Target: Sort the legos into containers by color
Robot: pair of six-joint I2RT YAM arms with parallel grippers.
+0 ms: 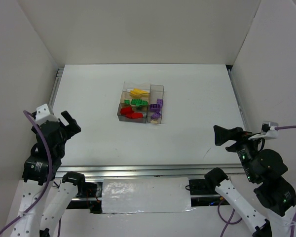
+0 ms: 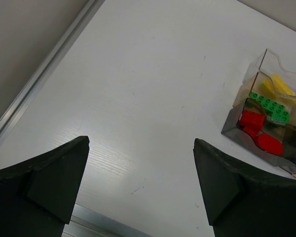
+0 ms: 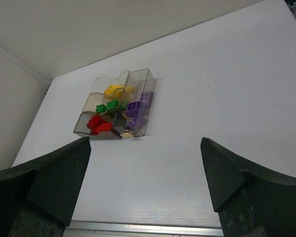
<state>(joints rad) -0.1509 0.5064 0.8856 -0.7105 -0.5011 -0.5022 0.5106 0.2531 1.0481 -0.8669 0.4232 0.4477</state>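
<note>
The clear tray [image 1: 157, 88] stands mid-table. Its short compartments hold yellow legos [image 1: 138, 92], green legos [image 1: 136, 102] and red legos [image 1: 129, 113]; the long side compartment holds purple legos [image 1: 156, 109]. The tray also shows in the left wrist view [image 2: 266, 59] and in the right wrist view [image 3: 148, 74]. My left gripper [image 1: 69, 123] is open and empty at the near left, well apart from the tray. My right gripper [image 1: 222, 134] is open and empty at the near right. Bare table shows between the left fingers [image 2: 54, 177] and the right fingers [image 3: 59, 173].
White walls enclose the table on three sides. A metal rail [image 1: 138, 171] runs along the near edge, with a taped patch [image 1: 145, 195] below it. A small tan bit [image 3: 128, 130] lies at the tray's near corner.
</note>
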